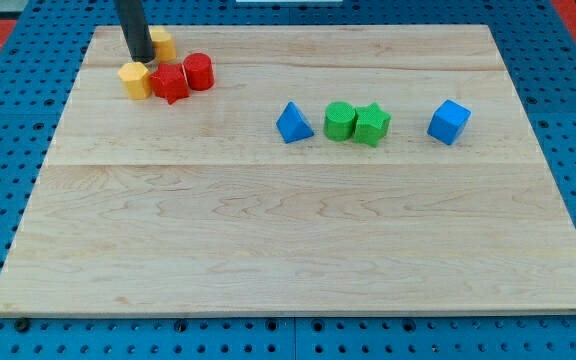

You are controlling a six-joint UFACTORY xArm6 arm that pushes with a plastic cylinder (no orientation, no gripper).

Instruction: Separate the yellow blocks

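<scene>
Two yellow blocks (135, 79) (162, 43) apart, my tip (141, 59) between; no jaws in view

two yellow blocks lying near the top-left corner of the surface (298, 250). upper yellow block (163, 42) sitting close to the top edge, partly hidden on its left side, shape hard to make out. lower yellow block (134, 79) sitting below and to the view's left of it, faceted, looking roughly hexagonal, resting flat. now lying apart from each other, a narrow gap showing between them.
</scene>
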